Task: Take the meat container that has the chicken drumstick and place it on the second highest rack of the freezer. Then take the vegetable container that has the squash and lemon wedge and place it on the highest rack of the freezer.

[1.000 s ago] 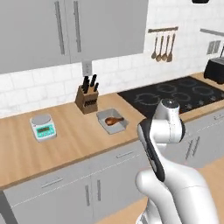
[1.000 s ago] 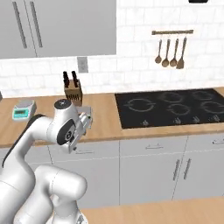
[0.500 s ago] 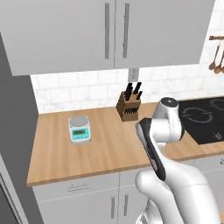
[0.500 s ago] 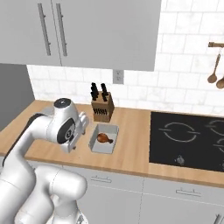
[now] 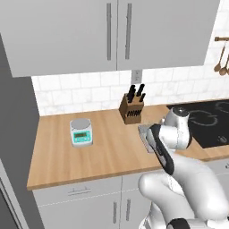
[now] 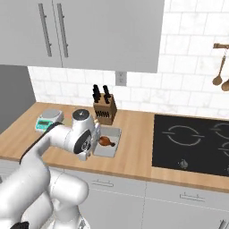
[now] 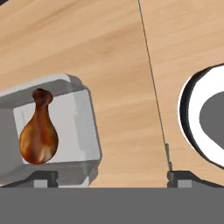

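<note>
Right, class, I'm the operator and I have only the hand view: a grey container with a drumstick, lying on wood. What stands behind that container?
Observer: A knife block stands just behind the container, close to the tiled wall.
Operator: Anything beside it?
Observer: In the right base view, a black cooktop is set into the counter to the container's right.
Operator: And on the other side?
Observer: A small kitchen scale sits further along the counter to the left, apart from the container.
</note>
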Robot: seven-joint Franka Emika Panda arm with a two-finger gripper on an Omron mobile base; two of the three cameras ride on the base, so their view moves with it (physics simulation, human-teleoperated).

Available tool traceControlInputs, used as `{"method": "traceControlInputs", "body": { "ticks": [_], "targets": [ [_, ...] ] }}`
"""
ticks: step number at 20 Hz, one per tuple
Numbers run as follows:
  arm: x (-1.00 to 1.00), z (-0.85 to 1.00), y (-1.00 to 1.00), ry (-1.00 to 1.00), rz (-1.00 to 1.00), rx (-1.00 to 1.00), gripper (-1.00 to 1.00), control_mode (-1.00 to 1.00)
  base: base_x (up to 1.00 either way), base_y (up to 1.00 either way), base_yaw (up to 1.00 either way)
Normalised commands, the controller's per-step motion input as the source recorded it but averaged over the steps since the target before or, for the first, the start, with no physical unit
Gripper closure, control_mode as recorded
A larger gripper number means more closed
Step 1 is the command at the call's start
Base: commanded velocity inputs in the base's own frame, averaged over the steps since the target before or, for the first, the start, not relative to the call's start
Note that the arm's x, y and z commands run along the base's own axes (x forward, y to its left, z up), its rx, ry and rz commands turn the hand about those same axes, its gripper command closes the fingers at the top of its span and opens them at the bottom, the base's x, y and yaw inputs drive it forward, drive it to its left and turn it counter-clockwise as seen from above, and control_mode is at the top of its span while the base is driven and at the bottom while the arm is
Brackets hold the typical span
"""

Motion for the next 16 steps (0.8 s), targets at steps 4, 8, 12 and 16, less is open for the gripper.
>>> {"method": "traceControlInputs", "body": {
  "ticks": [4,8,12,16],
  "targets": [
    [0.92,-0.33,-0.82,0.11,0.27,0.00,-1.00,-1.00,0.00,0.00,0.00],
    [0.66,-0.08,-0.38,0.16,0.23,0.04,-1.00,-1.00,0.00,0.00,0.00],
    [0.44,0.12,0.09,0.24,0.09,0.01,-1.00,-1.00,0.00,0.00,0.00],
    [0.06,-0.31,0.18,0.06,0.11,-0.02,-1.00,-1.00,0.00,0.00,0.00]
  ]
}}
